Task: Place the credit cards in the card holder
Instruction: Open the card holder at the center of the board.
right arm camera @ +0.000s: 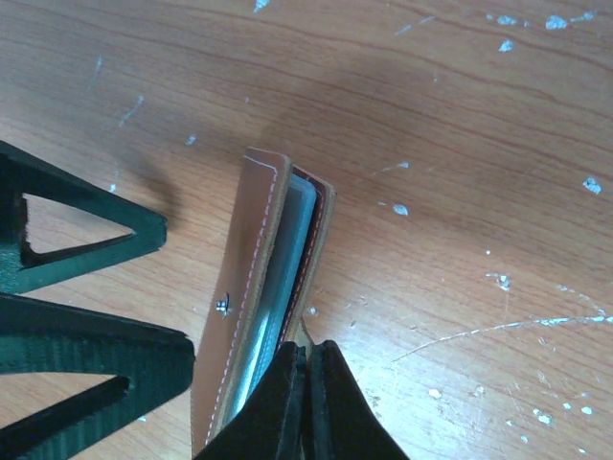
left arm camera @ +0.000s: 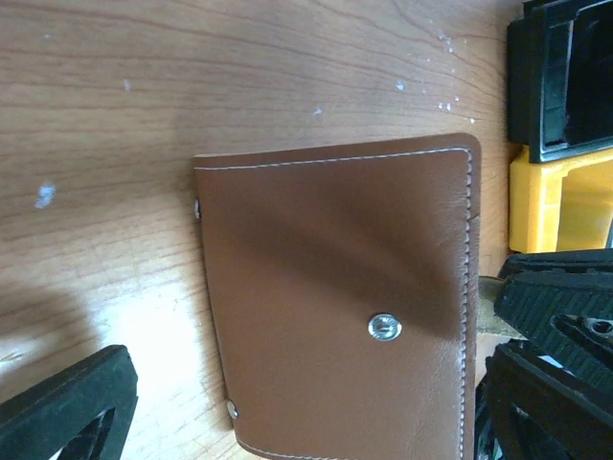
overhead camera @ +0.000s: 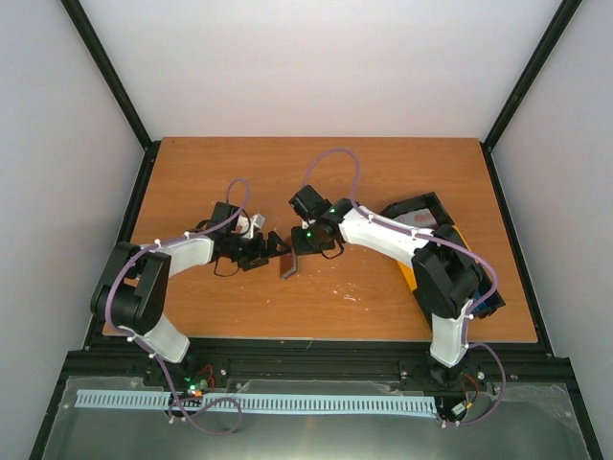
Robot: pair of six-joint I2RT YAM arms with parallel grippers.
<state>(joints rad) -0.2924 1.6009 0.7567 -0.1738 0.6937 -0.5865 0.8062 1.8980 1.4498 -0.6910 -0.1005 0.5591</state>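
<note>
Nearest lens: right jaws, pinched shut on card holder (right arm camera: 244, 287) at btm edge. Standing on edge on bench (right arm camera: 460, 144), ctr frame, long axis up-frame, mouth ajar. Facing brown cover from frame left: left jaws, wide open, empty.

The left white-and-black robot arm (overhead camera: 180, 255) has its base at near left. Its elbow is folded out to the left and its forearm runs right toward centre, low. The left black two-finger gripper (overhead camera: 261, 251) points right with jaws spread wide. One foam-padded finger (left arm camera: 86, 379) shows at bottom left of the left wrist view.

The right white-and-black robot arm (overhead camera: 383, 233) has its base at near right, elbow raised on the right, forearm running left to centre and wrist bent down. The right black two-finger gripper (right arm camera: 303, 374) has its jaws pressed together on a thin edge of the brown leather-like folding card holder (right arm camera: 251, 287).

The two grippers are just beside each other, tips facing. The left gripper's triangular-framed fingers (right arm camera: 96, 345) show in the right wrist view, set apart from each other.
</note>
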